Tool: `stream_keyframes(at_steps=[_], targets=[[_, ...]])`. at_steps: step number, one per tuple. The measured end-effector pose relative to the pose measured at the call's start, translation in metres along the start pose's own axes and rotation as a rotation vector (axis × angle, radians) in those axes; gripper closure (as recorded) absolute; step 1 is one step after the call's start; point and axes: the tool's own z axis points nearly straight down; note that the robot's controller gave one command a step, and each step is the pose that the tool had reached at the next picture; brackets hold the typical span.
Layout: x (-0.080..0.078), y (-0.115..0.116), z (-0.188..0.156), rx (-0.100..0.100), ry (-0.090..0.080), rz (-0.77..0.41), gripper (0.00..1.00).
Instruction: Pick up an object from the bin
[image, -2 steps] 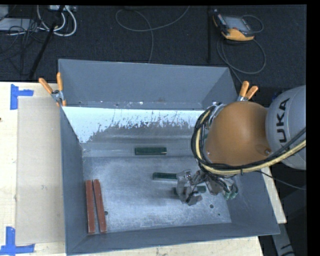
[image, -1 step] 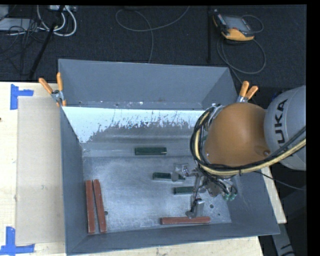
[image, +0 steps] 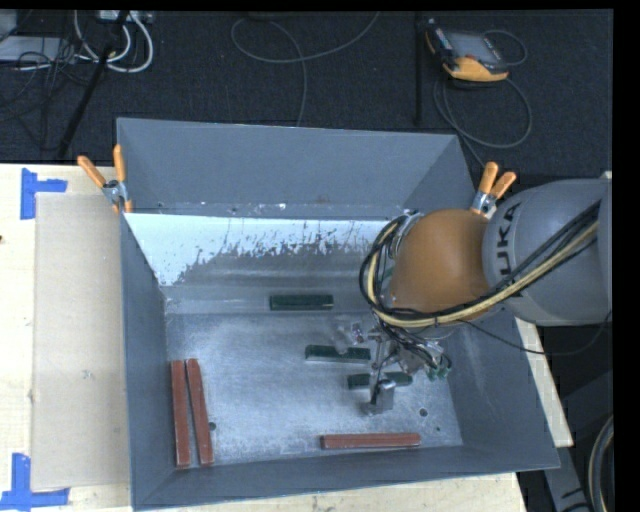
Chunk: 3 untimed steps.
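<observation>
Camera view looks down into the grey bin (image: 290, 180) on my screen. Nearest to me, by the front wall, a long brown bar (image: 370, 440) lies flat. At the front left, two more brown bars (image: 191, 412) lie side by side, touching, pointing away from me.

Just behind the long brown bar, on the right side of the bin, the gripper (image: 378, 398) is down low by the bottom. I cannot tell how wide it is, and I cannot tell if it holds anything. A dark green bar (image: 360, 381) lies right at it, showing on both its left and its right. They are so close that they seem to touch.

A bit farther back and left, a second dark green bar (image: 328, 352) lies flat. Farther still, near the back wall, a third dark green bar (image: 300, 301) lies alone. The bottom of the bin is grey and speckled, and the back wall has dark scratchy marks.

Above the gripper sits the round orange-brown cover (image: 440, 262) with black and yellow cables (image: 376, 272) looped round it. Next comes the big grey arm (image: 555, 265), reaching in from the right. Behind the bin the dark ground (image: 300, 80) has thin cords (image: 270, 45) lying on it.
</observation>
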Motion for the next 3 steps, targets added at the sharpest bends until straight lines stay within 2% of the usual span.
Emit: stream_keyframes(at_steps=[1, 2, 3], targets=[[-0.0284, -0.0372, 0.0030, 0.002, -0.004, 0.036, 0.00], [-0.0271, -0.0362, 0.0031, 0.000, -0.001, 0.038, 1.00], [-0.0270, -0.0364, 0.0031, 0.000, -0.001, 0.039, 0.00]])
